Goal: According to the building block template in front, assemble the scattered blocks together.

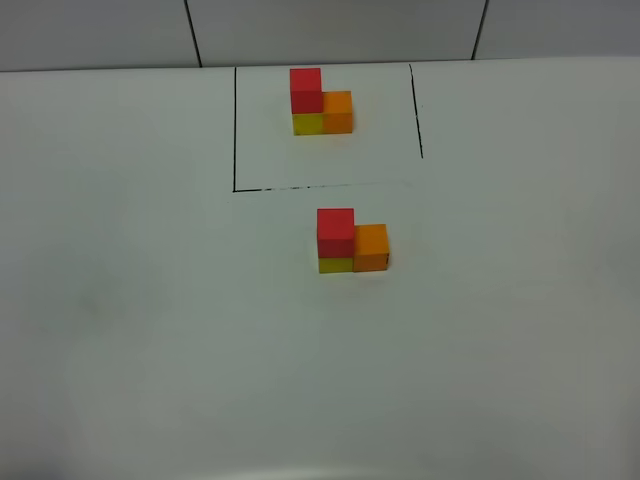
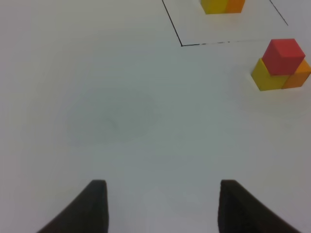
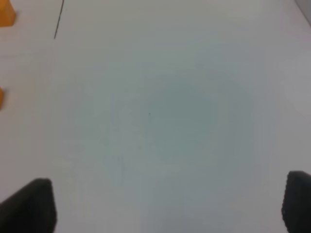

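The building block template stands at the back inside a thin black outline: red on yellow, orange alongside. In front of it the three scattered blocks stand joined the same way: red cube on the yellow cube, with the orange cube touching on the right. The left wrist view shows this group: red, yellow, orange. My left gripper is open and empty, well short of the group. My right gripper is open and empty over bare table. Neither gripper shows in the exterior view.
The white table spreads around both groups. A tiled wall rises behind the table's far edge. In the right wrist view, orange slivers and a piece of the outline show at the frame's edge.
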